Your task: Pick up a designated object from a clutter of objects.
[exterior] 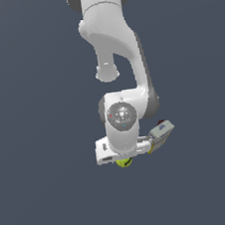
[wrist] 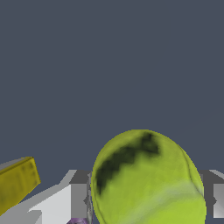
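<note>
tennis ball: 1 (yellow-green) | box: 1 | arm: 1

Exterior view distant, overhead; wrist view close; both share tennis ball.

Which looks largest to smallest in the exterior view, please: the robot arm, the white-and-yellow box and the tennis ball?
1. Robot arm, by far the largest.
2. White-and-yellow box, beside the end effector.
3. Tennis ball, though only a sliver shows beneath the end effector, so its true size against the box is unsure in this view.
</note>
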Robot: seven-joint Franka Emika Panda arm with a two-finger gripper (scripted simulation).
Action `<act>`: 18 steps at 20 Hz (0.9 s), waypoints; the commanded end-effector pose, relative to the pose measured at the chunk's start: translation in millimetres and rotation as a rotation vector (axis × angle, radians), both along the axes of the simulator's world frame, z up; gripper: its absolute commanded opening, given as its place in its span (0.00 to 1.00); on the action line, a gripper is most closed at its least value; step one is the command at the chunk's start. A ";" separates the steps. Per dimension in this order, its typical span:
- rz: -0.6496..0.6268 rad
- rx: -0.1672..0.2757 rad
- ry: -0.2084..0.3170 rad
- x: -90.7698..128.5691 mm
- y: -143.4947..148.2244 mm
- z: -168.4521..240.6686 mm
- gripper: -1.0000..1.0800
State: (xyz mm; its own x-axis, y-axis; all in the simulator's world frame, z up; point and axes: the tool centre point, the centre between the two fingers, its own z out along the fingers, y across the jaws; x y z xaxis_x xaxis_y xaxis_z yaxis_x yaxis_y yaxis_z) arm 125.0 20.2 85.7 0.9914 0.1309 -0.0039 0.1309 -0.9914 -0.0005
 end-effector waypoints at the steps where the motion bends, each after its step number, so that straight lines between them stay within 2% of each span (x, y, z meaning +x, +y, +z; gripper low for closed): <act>1: 0.000 0.000 -0.003 -5.6 -7.4 18.9 0.00; 18: 0.000 0.002 -0.004 -66.0 -77.8 193.6 0.00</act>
State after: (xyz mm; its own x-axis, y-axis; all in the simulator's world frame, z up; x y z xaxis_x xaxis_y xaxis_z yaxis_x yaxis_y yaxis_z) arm 65.0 -50.9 261.6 0.9915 0.1303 -0.0015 0.1303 -0.9915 -0.0013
